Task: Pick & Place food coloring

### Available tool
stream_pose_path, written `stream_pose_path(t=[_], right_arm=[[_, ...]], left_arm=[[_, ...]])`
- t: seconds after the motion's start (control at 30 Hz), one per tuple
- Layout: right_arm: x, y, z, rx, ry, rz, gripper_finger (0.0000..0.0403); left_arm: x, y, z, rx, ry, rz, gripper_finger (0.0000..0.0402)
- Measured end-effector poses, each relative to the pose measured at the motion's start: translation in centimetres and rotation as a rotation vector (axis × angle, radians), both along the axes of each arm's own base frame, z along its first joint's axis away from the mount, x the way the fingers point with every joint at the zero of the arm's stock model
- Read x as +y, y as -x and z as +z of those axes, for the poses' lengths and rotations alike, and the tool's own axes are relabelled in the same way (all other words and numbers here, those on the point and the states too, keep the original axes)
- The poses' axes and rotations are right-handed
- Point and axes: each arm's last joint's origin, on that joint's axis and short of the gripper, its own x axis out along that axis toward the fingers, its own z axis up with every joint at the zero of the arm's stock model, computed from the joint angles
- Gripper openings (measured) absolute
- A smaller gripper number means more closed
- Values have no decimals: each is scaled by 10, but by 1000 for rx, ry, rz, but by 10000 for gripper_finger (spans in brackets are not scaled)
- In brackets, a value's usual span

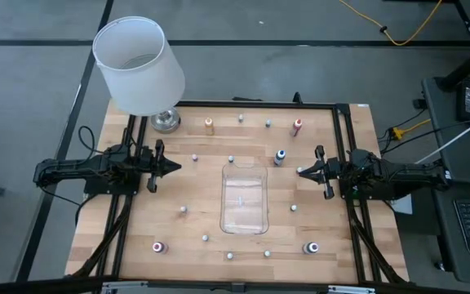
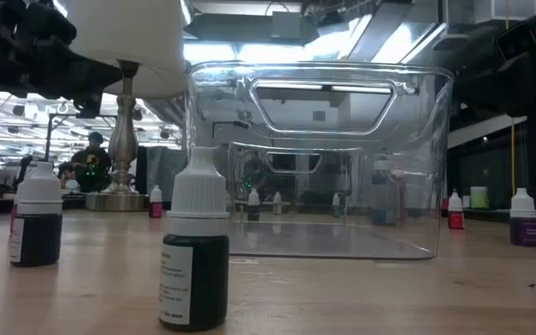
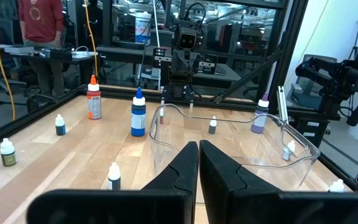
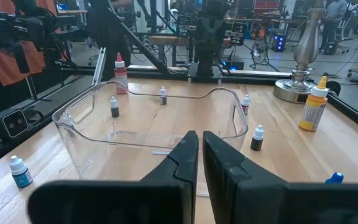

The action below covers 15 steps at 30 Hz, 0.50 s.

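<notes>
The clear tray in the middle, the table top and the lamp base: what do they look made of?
The clear tray looks like thin glossy plastic: see-through, with bright glints on its rounded rim. The table top looks like pale matte wood, showing plank seams and grain. The lamp base seems polished metal, mirror-bright and silvery, though plated plastic cannot be ruled out.

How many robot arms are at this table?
2: the left arm at the table's left side, the right arm at its right, both pointing toward the clear tray between them.
</notes>
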Motion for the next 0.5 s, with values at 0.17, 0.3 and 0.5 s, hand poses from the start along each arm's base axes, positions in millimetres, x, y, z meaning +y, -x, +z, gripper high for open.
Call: stream_pose_path(t=[0.17, 0.3, 0.5], right_arm=[[0, 0, 0, 0, 0, 0, 28], [0, 0, 0, 0, 0, 0, 28], [0, 0, 0, 0, 0, 0, 28]], left_arm=[[0, 0, 0, 0, 0, 0, 13], [0, 0, 0, 0, 0, 2, 10], [5, 0, -1, 17, -74, 169, 8]])
